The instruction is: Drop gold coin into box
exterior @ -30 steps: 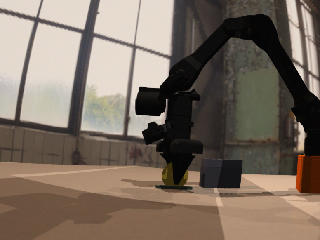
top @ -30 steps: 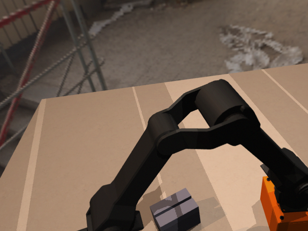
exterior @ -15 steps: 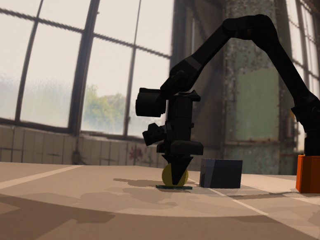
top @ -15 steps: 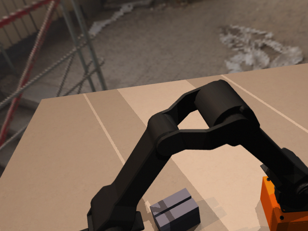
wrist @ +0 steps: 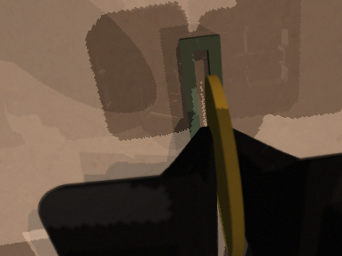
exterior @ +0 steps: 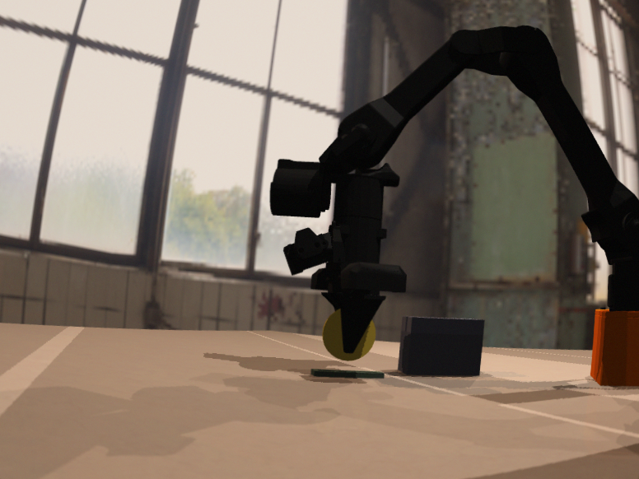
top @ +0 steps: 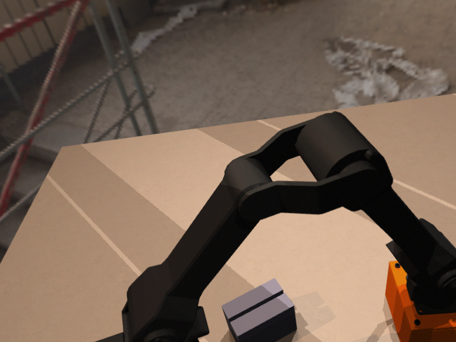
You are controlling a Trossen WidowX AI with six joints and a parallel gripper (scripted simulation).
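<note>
Dark-green holder lay vacant on the tan bench; jaws gripped the gold coin above it, beside the grey box.

The arm is raised from its orange base at the right, bent sharply at the elbow high up, and sloped down to the wrist. From the wrist the last link is hung straight down, with the gripper pointed at the table. A camera block is carried on the side of that link. The fingers are closed almost fully, flat against both faces of the coin, which is pinched upright between them and held clear of the surface below.
</note>
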